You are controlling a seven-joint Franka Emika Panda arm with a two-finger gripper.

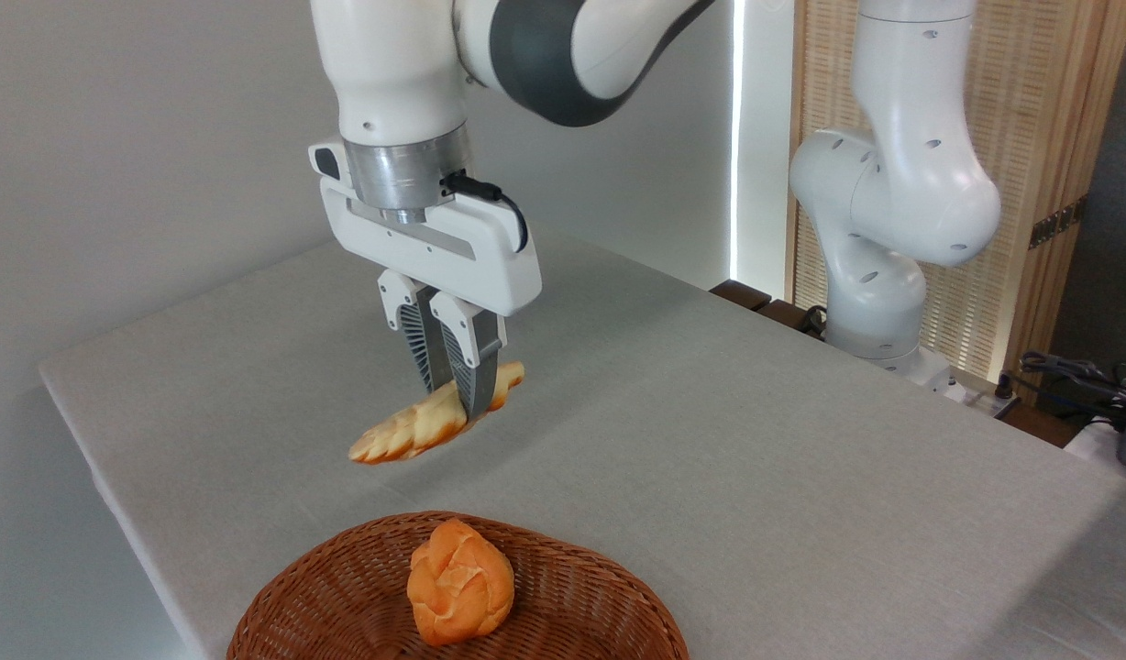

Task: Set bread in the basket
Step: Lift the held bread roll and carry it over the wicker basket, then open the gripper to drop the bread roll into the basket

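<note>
Bread (407, 431) — long pale loaf, held clear of the counter (756, 440), tilted with its left tip lower. It hangs behind the basket (343, 587) and a little to the left, not yet over it.

Claw (462, 403) clamped on the loaf toward its right end, fingers pointing down; most of the loaf sticks out to the left of the grip (only a short stub shows on the right).

Risks, as I judge them: the off-centre grip leaves the long end as a lever — a quick swing could twist the loaf in the fingers or slip it out, dropping it on the counter short of the basket. The low left tip could catch the basket rim on the way in if carried too low.

An orange bun (459, 591) already sits near the basket's middle; a release right over it may land the loaf on top and roll it toward the rim.
</note>
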